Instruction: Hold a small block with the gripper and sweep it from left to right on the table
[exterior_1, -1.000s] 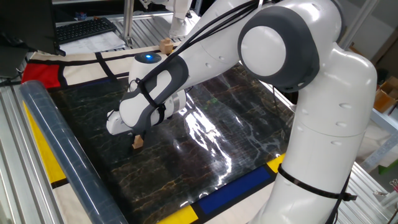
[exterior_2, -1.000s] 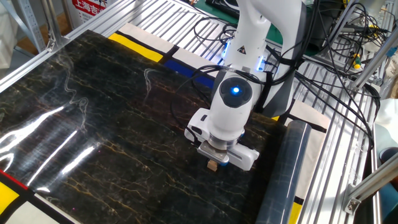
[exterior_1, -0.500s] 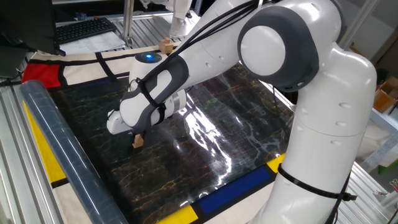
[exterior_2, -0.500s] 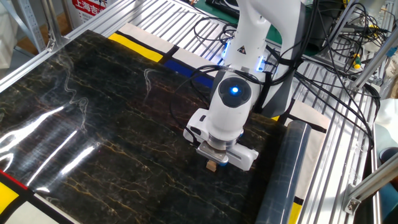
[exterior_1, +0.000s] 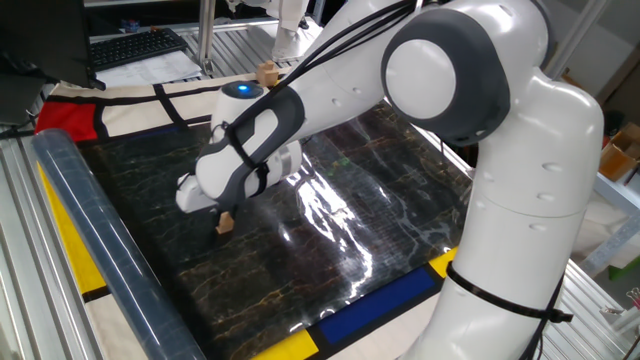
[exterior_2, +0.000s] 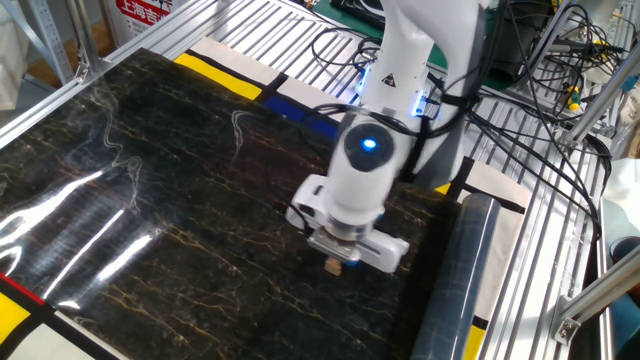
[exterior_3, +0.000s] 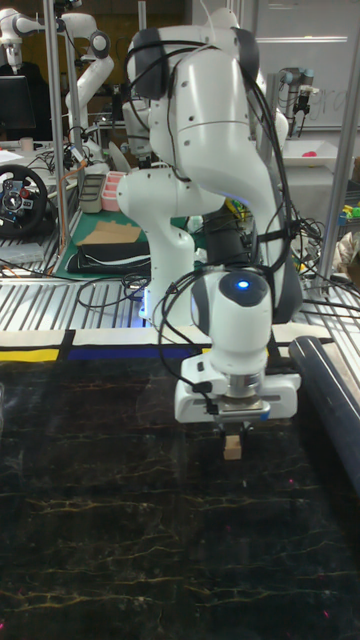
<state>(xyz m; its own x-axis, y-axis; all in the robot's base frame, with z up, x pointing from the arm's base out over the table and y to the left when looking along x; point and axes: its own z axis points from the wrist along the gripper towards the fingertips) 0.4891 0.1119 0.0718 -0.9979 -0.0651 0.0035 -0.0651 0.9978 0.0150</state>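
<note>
The table (exterior_2: 150, 200) lies open and bare across most of its glossy sheet, giving wide free room on the side away from the plastic roll (exterior_2: 465, 280). That roll runs along one table edge, near the gripper (exterior_3: 233, 433), and blocks passage there. The gripper is closed on the small block (exterior_3: 233, 448), which sits low against the sheet. A paler wooden cube (exterior_1: 266, 73) stands on the cloth border beyond the sheet, well apart. The arm's base (exterior_3: 165, 250) closes off one edge.

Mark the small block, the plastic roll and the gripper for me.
small block (exterior_3: 233, 447), tall fixed view, front face.
plastic roll (exterior_1: 95, 240), one fixed view, middle of its length.
gripper (exterior_2: 336, 257), other fixed view, between its fingertips.
</note>
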